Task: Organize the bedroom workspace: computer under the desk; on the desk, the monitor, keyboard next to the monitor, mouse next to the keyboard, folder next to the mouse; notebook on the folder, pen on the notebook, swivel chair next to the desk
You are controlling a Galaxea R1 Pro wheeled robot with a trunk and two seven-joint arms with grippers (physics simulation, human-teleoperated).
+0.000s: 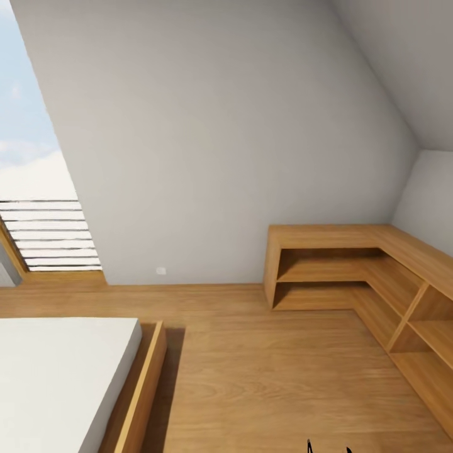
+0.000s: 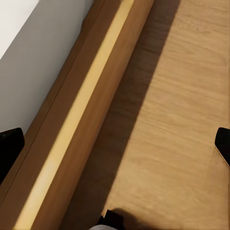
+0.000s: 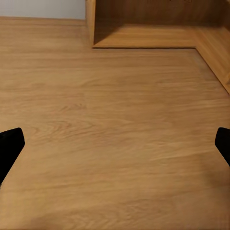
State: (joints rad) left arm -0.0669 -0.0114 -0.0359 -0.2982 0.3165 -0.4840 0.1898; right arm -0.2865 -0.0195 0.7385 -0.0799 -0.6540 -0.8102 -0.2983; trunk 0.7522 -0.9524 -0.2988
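While we face a corner shelf (image 1: 352,264) and bed (image 1: 63,371), both grippers gape empty; next, find the desk.

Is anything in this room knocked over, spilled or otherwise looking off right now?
Nothing stands out. The bed sits square in its wooden frame, the corner shelf unit stands upright with bare shelves, and the wood floor shows no spills.
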